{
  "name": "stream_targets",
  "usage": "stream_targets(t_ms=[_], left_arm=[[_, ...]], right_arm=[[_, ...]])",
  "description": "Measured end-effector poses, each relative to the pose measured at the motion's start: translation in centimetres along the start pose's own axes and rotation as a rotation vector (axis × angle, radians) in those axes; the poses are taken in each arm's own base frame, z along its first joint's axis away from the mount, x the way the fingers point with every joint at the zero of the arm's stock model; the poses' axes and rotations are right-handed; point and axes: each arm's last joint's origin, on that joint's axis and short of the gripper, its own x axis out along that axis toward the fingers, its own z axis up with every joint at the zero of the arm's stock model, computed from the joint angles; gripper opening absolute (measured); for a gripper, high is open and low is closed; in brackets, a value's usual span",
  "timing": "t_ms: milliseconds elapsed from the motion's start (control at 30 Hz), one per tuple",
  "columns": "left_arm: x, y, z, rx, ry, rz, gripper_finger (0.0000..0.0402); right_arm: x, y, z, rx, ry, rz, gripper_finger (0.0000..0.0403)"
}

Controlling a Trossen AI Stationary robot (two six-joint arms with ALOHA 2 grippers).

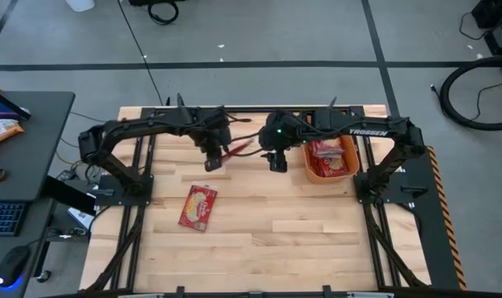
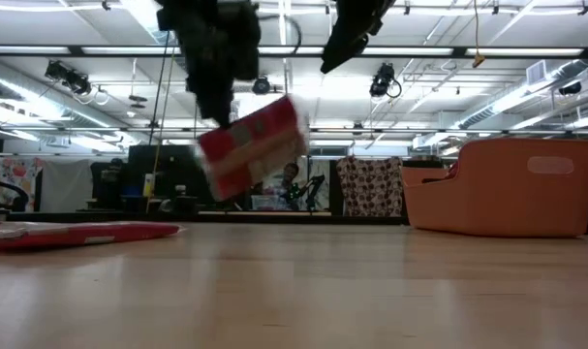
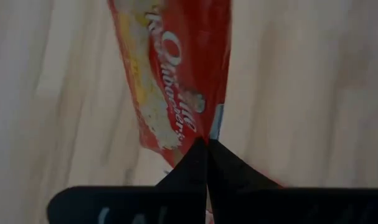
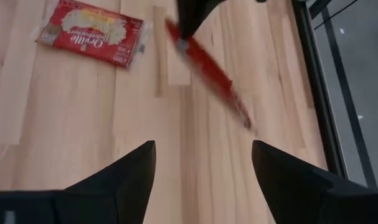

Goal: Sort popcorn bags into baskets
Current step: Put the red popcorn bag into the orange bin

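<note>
My left gripper (image 1: 212, 161) hangs above the table's far middle, shut on a red popcorn bag (image 2: 255, 145) that is up in the air. My right gripper (image 1: 276, 161) is open beside it, between that bag and the orange basket (image 1: 350, 170), touching nothing. In the right wrist view the held bag (image 4: 208, 78) shows edge-on ahead of my open right gripper (image 4: 203, 146). The basket holds red bags (image 1: 327, 154). One more popcorn bag (image 1: 198, 207) lies flat on the table, nearer the front and left. My left gripper (image 3: 207, 142) pinches the popcorn bag by a short end's edge (image 3: 204, 132) between its two fingers, coming from above. The bag (image 3: 176, 74) is lifted clear of the table and hangs tilted below the fingers (image 2: 216, 92), its free end toward the basket.
The basket (image 2: 507, 184) stands at the table's far right, its rim well above the tabletop. Bare wood lies across the near half of the table (image 1: 300, 240). A dark desk with a keyboard and an orange snack bag (image 1: 1, 128) stands off the left edge.
</note>
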Motion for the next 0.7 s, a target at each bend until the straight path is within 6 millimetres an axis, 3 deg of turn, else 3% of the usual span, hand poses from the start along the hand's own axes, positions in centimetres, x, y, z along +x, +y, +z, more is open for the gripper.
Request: stream_targets(t_ms=[200, 400, 533, 700], left_arm=[[-1.4, -3.8, 2.3, 0.076, -0.115, -0.068, 0.0000], [-2.3, -6.7, 4.3, 0.107, -0.273, -0.116, 0.0000], [-2.5, -7.9, 4.9, 0.106, -0.347, -0.144, 0.0000], [-2.7, -8.8, 5.1, 0.064, -0.376, -0.160, 0.0007]], right_arm=[[0.0, -0.5, 0.1, -0.001, -0.023, 0.060, 0.0295], [0.0, -0.5, -0.1, -0.081, -0.022, 0.114, 0.0290], [-0.3, -0.2, -0.3, -0.115, -0.021, 0.204, 0.0259], [-0.4, 0.4, -0.8, -0.160, 0.024, 0.254, 0.0188]])
